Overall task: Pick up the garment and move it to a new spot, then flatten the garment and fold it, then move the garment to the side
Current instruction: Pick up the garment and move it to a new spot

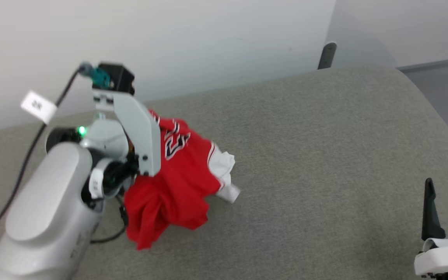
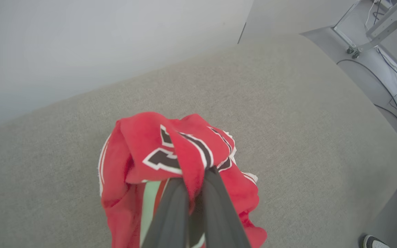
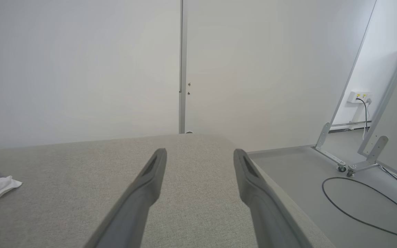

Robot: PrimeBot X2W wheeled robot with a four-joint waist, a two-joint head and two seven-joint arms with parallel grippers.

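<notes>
Well, over the left part of the grey padded surface (image 1: 325, 155) the garment (image 1: 177, 175) hangs bunched, pinched by the left gripper (image 2: 195, 176), fingers closed on it; the right gripper (image 3: 200, 153) sits spread wide, empty, near that surface's right edge. Such a thin pinch may slip mid-carry

The left pincer (image 2: 194, 179) pinches the bunched red garment (image 2: 143, 151) above the grey cushion (image 2: 305, 137).
</notes>
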